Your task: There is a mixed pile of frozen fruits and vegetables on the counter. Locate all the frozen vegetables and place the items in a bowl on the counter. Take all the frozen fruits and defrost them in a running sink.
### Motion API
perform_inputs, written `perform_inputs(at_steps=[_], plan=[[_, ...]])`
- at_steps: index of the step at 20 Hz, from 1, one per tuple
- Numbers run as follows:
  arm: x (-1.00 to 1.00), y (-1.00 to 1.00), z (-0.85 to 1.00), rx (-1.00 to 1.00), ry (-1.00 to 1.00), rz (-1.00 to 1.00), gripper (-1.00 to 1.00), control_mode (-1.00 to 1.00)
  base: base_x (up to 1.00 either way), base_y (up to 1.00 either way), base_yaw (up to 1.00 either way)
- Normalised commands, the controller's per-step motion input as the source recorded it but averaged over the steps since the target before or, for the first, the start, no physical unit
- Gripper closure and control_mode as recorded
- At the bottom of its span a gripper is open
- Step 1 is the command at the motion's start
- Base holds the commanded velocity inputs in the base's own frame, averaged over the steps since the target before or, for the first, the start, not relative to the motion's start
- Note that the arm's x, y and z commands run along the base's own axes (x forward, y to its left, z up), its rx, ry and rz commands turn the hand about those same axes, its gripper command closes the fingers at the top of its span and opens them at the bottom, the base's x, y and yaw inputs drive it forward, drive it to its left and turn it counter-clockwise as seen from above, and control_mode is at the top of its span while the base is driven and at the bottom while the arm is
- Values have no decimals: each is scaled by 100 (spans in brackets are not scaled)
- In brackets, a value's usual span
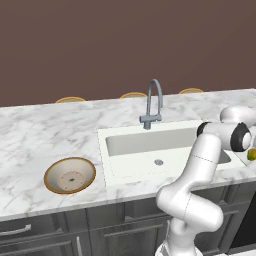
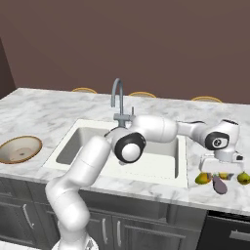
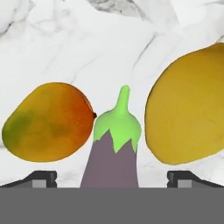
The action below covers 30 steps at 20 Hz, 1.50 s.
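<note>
While hovering low over counter (image 2: 215,194) near front edge right of sink (image 2: 161,161), gripper (image 3: 112,177) spread wide, gripping nothing. Straddling eggplant (image 3: 113,153); oval fruit (image 3: 48,121) one side, rounded yellow vegetable (image 3: 188,109) other. Bowl (image 1: 69,175) left of sink.

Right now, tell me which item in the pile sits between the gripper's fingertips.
The eggplant: dark purple with a green stem cap, centred between the open gripper. The orange-green fruit and yellow-orange vegetable flank it.

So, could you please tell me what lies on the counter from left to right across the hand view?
Oval yellow-orange fruit with a green tinge → purple eggplant with its green stem cap → large rounded yellow-orange vegetable, all on the white marble counter.
</note>
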Motion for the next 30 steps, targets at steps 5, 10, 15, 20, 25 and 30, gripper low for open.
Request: perform_inputs(at_steps=[5,10,15,20,25,30], plan=[[0,0,-37,0,2,-1,-100,-100,0,0,0],[0,-3,-19,0,2,0,100,-100,0,0,0],[0,0,-2,0,2,0,100,-100,0,0,0],[-1,0,0,0,0,0,100,-100,0,0,0],[-26,11,29,0,-1,0,100,-100,0,0,0],[-45,37,89,0,-14,8,100,-100,0,0,0]])
